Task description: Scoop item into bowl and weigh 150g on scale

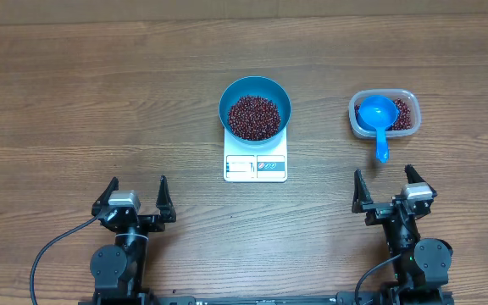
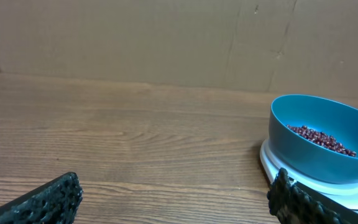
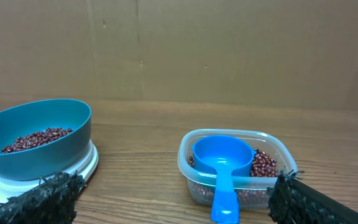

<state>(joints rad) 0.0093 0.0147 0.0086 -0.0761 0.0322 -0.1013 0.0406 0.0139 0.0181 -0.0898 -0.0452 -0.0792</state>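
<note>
Blue bowl (image 1: 230, 93) on scale (image 1: 255, 166), beans (image 1: 254, 117) inside | scoop (image 1: 377, 113) lying in tub (image 1: 413, 97) | left gripper (image 1: 137, 183), right gripper (image 1: 383, 174) — both spread wide, empty | scooping looks done — display unreadable, weight unconfirmed

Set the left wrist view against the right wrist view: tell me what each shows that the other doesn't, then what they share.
Only the left wrist: the open left gripper and a broad stretch of table left of the bowl. Only the right wrist: the open right gripper, and the clear tub of beans with the blue scoop lying in it, handle over the near rim. Both: the blue bowl holding beans, standing on the white scale, with a cardboard wall behind.
</note>
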